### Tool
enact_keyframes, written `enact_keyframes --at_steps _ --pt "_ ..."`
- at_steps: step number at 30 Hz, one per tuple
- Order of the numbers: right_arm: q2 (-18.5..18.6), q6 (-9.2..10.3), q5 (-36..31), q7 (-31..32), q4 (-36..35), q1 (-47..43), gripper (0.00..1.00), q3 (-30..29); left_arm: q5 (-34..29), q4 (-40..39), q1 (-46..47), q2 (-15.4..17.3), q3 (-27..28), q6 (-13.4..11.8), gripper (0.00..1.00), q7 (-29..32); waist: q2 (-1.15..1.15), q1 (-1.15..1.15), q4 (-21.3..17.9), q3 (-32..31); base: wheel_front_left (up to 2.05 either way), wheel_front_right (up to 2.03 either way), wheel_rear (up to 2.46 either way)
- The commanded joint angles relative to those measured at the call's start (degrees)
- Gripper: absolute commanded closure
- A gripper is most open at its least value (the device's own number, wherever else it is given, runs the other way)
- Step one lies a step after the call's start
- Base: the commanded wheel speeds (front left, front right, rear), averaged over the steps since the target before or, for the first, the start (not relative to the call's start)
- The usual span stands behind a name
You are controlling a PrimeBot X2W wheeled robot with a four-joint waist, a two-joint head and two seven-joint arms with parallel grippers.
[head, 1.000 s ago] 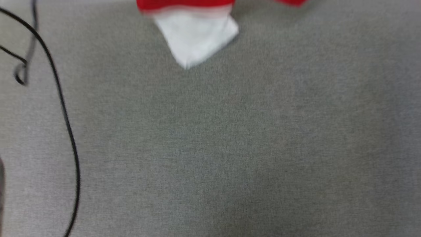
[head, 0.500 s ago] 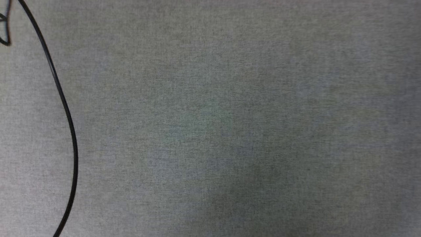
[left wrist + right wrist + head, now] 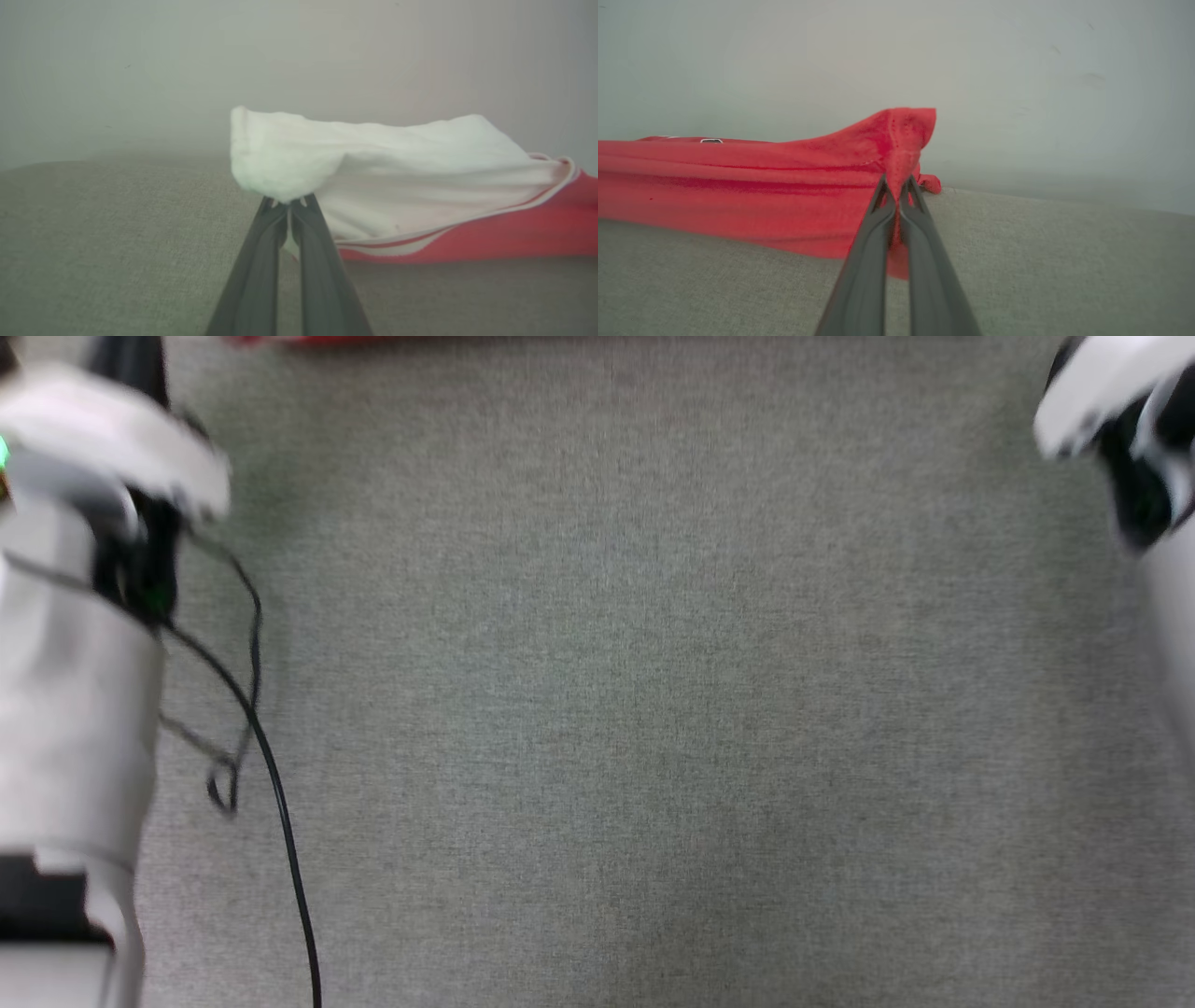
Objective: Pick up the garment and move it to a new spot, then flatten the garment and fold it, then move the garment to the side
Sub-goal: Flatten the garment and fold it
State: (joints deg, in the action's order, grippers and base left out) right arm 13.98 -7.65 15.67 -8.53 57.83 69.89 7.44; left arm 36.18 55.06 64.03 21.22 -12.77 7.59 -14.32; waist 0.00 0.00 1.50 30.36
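Left pincer [image 3: 289, 204] of mine grips the garment's [image 3: 402, 163] white sleeve at ten o'clock; my right pincer [image 3: 896, 185] grips red cloth. Corners lifted; flattening, folding and side-placement remain, I judge.

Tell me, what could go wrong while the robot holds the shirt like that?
The left gripper and right gripper pinch only small bits of the garment at their tips, so it might slip out. The loose black cable by the left arm could snag.
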Motion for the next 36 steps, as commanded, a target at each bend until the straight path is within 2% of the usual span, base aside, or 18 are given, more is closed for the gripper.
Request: enact_keyframes --at_steps 1,12,21,27,36 --pt "2.04 0.33 1.91 -1.01 -0.08 -4.47 1.00 0.42 1.61 -1.44 -5.77 1.35 0.67 -0.28 1.00 -0.66 0.00 0.00 -0.16 -3.70 0.00 0.00 0.00" --pt "6.41 0.58 9.73 -1.77 -6.03 -25.83 1.00 3.86 5.23 -13.99 -31.98 3.94 1.27 -0.55 1.00 -1.02 0.00 0.00 0.16 -14.15 0.00 0.00 0.00" --pt "8.29 0.66 11.53 -0.08 -15.54 -46.03 1.00 0.51 6.59 -25.77 -52.29 5.23 2.87 -5.80 1.00 0.61 0.00 0.00 0.49 -23.03 0.00 0.00 0.00" --pt "5.93 0.68 8.91 2.74 -24.29 -60.21 1.00 -5.79 8.89 -35.03 -64.30 4.83 3.97 -10.05 1.00 3.19 0.00 0.00 1.11 -27.01 0.00 0.00 0.00" --pt "-2.51 0.68 2.55 11.17 -42.46 -79.76 1.00 -15.99 10.85 -45.93 -78.55 4.90 5.20 -15.82 1.00 6.54 0.00 0.00 1.37 -30.65 0.00 0.00 0.00"
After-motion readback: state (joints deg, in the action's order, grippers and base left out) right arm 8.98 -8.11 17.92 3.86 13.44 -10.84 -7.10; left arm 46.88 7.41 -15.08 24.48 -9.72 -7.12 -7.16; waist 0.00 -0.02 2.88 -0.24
